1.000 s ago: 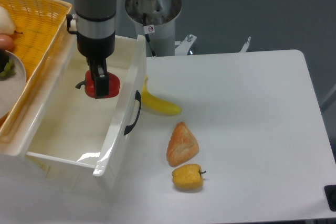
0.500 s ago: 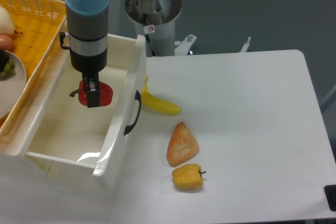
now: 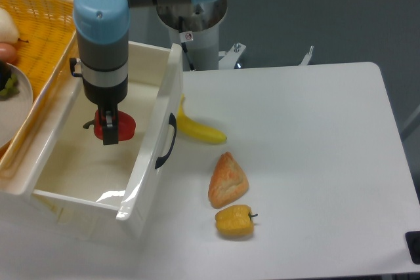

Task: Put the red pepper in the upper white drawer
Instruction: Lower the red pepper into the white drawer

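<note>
The red pepper point(image 3: 117, 124) is small, glossy and bright red, with a short dark stem poking out to the left; it hangs inside the upper white drawer point(image 3: 147, 162), above the pale floor of the box and nearer its far end, though whether it touches the floor cannot be told. The gripper point(image 3: 109, 129) reaches straight down into the drawer and its dark fingers are closed on the pepper, one finger showing across the front of the red skin. The drawer is a tall-walled, shiny white box with a curved black handle point(image 3: 166, 140) on its right-hand face. To the left and far side sits a woven yellow basket point(image 3: 46, 24), holding a plate point(image 3: 20, 106) at the picture's left edge. The white table point(image 3: 315, 162) stretches to the right; on it lie a banana point(image 3: 197, 130) just beside the drawer's handle, a golden-brown pastry point(image 3: 228, 180) nearer, and a yellow-orange pepper point(image 3: 235, 220) just in front of the pastry. Behind the table stands the arm's round grey base point(image 3: 192, 14) against a plain grey-blue wall point(image 3: 328, 4).
</note>
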Available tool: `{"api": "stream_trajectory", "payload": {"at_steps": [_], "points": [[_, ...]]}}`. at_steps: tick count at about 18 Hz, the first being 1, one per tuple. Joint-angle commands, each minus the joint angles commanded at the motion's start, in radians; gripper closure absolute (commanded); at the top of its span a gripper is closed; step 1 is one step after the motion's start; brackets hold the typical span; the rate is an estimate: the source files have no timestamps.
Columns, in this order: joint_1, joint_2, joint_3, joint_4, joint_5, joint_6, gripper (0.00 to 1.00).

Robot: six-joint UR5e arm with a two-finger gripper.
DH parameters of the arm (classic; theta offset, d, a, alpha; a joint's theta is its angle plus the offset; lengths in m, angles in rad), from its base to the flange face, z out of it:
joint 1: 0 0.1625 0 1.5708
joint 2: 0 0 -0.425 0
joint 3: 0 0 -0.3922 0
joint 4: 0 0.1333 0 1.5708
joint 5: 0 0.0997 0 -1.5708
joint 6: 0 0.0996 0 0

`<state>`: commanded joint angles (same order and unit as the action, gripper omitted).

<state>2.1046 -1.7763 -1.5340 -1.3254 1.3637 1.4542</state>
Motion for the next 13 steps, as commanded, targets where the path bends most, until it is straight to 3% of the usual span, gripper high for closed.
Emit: {"api": "stream_trajectory", "payload": {"at_steps": [13], "points": [[-0.002, 0.0, -0.046, 0.006, 0.003, 0.023, 0.55]]}}
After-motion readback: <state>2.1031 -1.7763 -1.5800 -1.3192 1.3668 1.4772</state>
